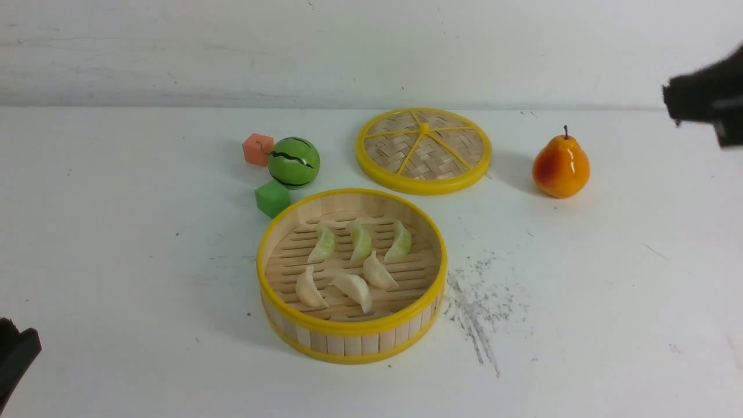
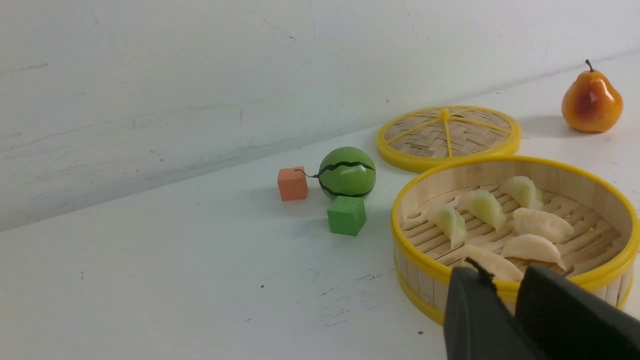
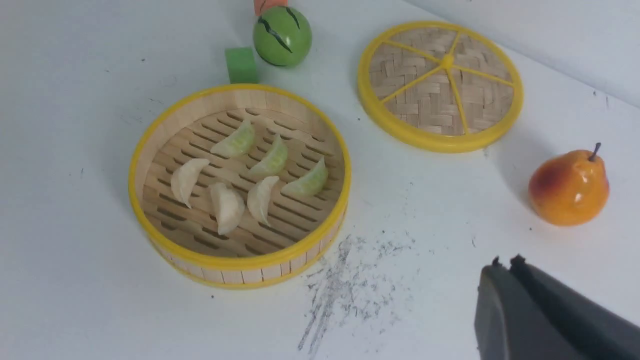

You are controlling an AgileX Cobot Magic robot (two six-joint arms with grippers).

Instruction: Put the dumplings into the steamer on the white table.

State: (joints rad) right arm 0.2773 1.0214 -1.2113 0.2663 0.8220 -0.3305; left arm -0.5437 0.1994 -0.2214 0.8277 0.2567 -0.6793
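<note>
Plainly, both tools are empty: the left tool (image 2: 505, 295) and right tool (image 3: 505, 262) each show fingers nearly together, both clear of the steamer (image 1: 352, 339). All six dumplings (image 1: 360, 264) lie inside it on the table (image 1: 116, 261); the task looks done.

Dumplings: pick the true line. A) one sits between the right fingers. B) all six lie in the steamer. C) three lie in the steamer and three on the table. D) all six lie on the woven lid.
B: three green and three cream dumplings lie on the slat floor of the steamer.
</note>
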